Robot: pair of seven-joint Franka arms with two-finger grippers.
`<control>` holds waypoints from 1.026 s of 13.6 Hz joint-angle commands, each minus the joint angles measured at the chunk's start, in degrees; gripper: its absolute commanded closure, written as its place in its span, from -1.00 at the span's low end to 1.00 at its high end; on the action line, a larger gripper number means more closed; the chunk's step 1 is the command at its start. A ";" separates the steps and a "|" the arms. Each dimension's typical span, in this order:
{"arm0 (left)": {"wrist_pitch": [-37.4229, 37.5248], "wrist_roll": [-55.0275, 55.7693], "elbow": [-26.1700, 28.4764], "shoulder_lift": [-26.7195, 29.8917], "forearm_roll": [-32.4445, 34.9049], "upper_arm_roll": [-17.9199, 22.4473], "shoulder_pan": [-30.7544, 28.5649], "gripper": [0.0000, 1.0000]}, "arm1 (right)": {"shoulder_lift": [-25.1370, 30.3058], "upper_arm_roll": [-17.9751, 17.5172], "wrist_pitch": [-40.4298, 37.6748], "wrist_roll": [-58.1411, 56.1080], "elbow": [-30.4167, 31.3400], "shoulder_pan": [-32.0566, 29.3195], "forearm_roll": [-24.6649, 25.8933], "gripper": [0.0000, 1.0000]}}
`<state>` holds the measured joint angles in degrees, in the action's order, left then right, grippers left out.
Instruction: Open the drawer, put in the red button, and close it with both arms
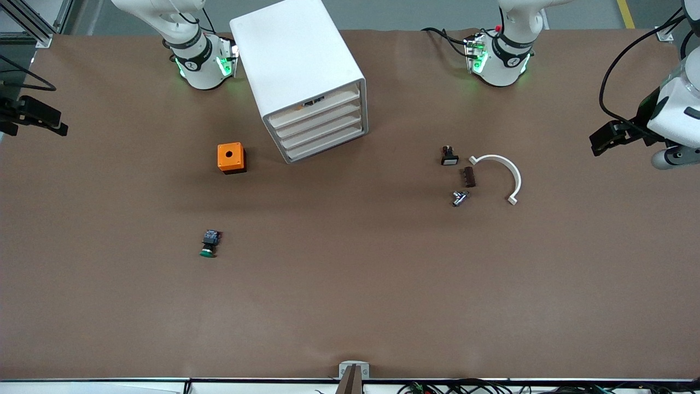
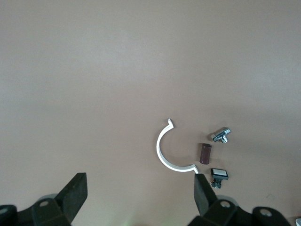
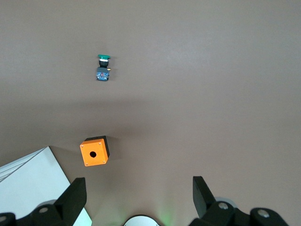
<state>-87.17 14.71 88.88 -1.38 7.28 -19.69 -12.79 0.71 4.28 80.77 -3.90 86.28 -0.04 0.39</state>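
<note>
Front view: the white drawer cabinet (image 1: 306,76) stands between the two bases, and all four drawer fronts look pushed in. A small dark thing sits at the edge of the top drawer (image 1: 320,106); I cannot tell what it is. The red button is not visible on the table (image 1: 350,306) at all. The orange box (image 1: 231,157) lies beside the cabinet toward the right arm's end, and the green-capped switch (image 1: 209,244) lies nearer to the camera than that box. Toward the left arm's end lie a white half-ring (image 1: 506,167), a white-faced switch (image 1: 449,156), a brown piece (image 1: 468,177) and a metal bolt (image 1: 460,198), close together. The left gripper (image 1: 604,139) hangs over its end of the table and the right gripper (image 1: 38,117) over the other end; both arms wait.

Left wrist view: the left gripper (image 2: 138,200) has its fingers spread wide and holds nothing. Below it are only the half-ring, brown piece, bolt and white-faced switch.

Right wrist view: the right gripper (image 3: 136,200) is also spread wide and empty, high over the orange box and the green-capped switch.

My judgement: the button is perhaps already inside, or out of sight. If a drawer must be opened, one arm should steady the cabinet while the other pulls straight along the drawer's own direction, because the cabinet stands turned on the table.
</note>
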 commanded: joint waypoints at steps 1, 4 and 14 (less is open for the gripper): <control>-0.28 -1.27 1.12 1.47 -0.95 -0.61 -1.18 -0.99 | 4.48 -0.76 2.11 1.00 4.78 -0.31 0.31 -1.00; -0.63 -1.79 1.99 3.39 -3.14 -0.09 0.21 -0.99 | 4.74 -0.76 3.16 0.47 4.78 -0.31 0.31 -1.00; -0.37 -8.39 9.20 10.35 -5.44 12.57 14.02 -0.99 | 4.74 -0.41 4.57 0.30 4.78 -0.49 -0.04 -1.00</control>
<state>-87.27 8.08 96.58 7.40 2.77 -8.24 0.74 4.07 4.20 84.68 -3.88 89.67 -0.07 0.39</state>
